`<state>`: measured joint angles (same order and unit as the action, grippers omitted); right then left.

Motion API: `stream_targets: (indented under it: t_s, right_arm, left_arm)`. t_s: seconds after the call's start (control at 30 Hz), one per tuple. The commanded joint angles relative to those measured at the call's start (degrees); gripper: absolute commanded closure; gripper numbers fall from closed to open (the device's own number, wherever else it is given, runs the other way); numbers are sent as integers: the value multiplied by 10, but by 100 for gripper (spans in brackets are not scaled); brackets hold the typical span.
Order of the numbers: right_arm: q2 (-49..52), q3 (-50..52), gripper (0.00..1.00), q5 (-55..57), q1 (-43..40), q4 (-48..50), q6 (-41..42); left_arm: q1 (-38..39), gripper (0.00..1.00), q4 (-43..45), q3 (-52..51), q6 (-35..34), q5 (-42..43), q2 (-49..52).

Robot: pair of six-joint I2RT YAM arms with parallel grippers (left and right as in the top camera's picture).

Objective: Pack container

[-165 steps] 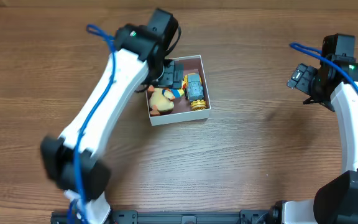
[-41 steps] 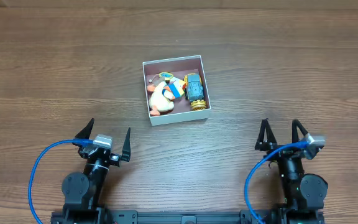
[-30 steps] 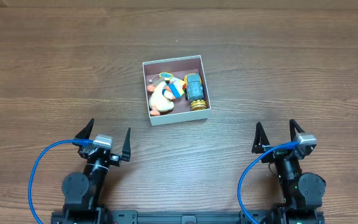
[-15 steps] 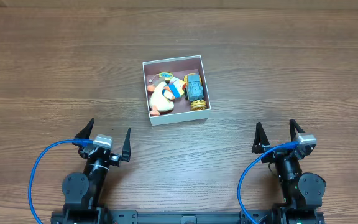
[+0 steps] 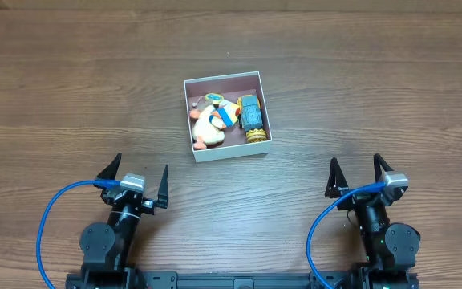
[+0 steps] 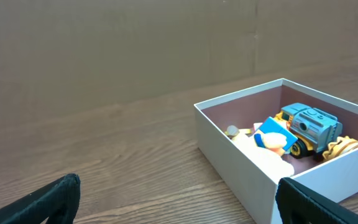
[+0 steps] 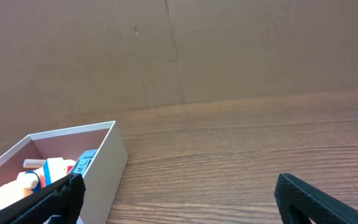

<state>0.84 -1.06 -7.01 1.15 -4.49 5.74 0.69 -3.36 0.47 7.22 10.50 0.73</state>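
Observation:
The container (image 5: 196, 152) is a square white-walled box with a pink-mauve inside, at the table's middle. Inside lie a white and orange duck toy (image 5: 208, 128), a blue and yellow toy truck (image 5: 251, 112) and a small blue and white piece (image 5: 225, 114). It also shows in the left wrist view (image 6: 241, 180) and the right wrist view (image 7: 107, 168). My left gripper (image 5: 139, 173) is open and empty at the near left edge. My right gripper (image 5: 355, 172) is open and empty at the near right edge. Both are well apart from the box.
The brown wooden table (image 5: 375, 88) runs all round the box. Blue cables (image 5: 50, 225) loop beside both arm bases at the front edge. A plain brown wall (image 6: 135, 43) stands behind the table.
5.5 s ago the left arm reached over the box and the right arm was raised at the right. Both have drawn back to the front edge. Nothing has moved in the last second.

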Motion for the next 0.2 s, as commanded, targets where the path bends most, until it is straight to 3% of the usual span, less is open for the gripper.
stream_targets:
  t_s: [0.0, 0.17]
  right_arm:
    - [-7, 6, 0, 5, -2, 3, -4]
    - [-7, 6, 0, 5, -2, 3, -4]
  left_arm:
    - [-4, 0, 0, -2, -10, -4, -5]
    - [-4, 0, 0, -2, -10, -4, -5]
